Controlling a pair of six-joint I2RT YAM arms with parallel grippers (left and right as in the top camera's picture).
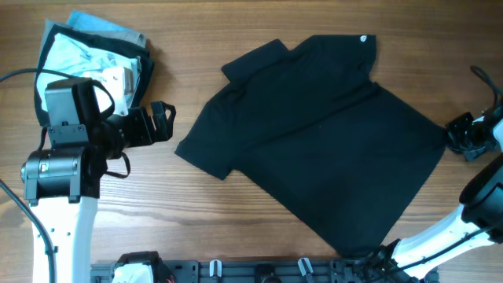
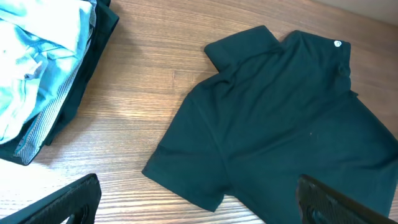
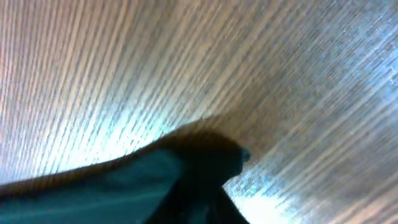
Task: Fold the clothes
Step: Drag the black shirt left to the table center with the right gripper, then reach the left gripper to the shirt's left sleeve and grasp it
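**A:** What is sitting at the far left of the counter (image 1: 236, 220)?

**B:** A pile of folded garments (image 1: 94, 55) is resting in the back left corner. A pale blue piece is lying on top. A striped edge and darker black and grey-blue layers are showing beneath it.

**A:** And the left tool?

**B:** The left tool (image 1: 163, 122) is hovering just to the front right of that pile, and its jaws are standing spread wide and gripping nothing. It is pointing toward the shirt, with bare wood lying between the two.

**A:** How is the shirt looking?

**B:** The black T-shirt (image 1: 322, 134) is lying spread out across the middle of the counter, turned on a diagonal. It is plain, soft fabric, and only shallow creases are running through it. One short sleeve is jutting toward the front left, nearest the left tool. A second flap is jutting out at the back left. A small white label (image 1: 363, 38) is showing at the back right corner. In the left wrist view the fabric (image 2: 280, 124) is looking dark green-black, and the same label (image 2: 337, 43) is sitting at its far edge.

**A:** And on the right?

**B:** The right tool (image 1: 464, 135) is sitting right at the shirt's right-hand edge with its jaws pressed together. Its own camera is giving a blurred picture: a dark point of cloth (image 3: 124, 186) is lying against the wood. I cannot tell whether any fabric is caught in the jaws.
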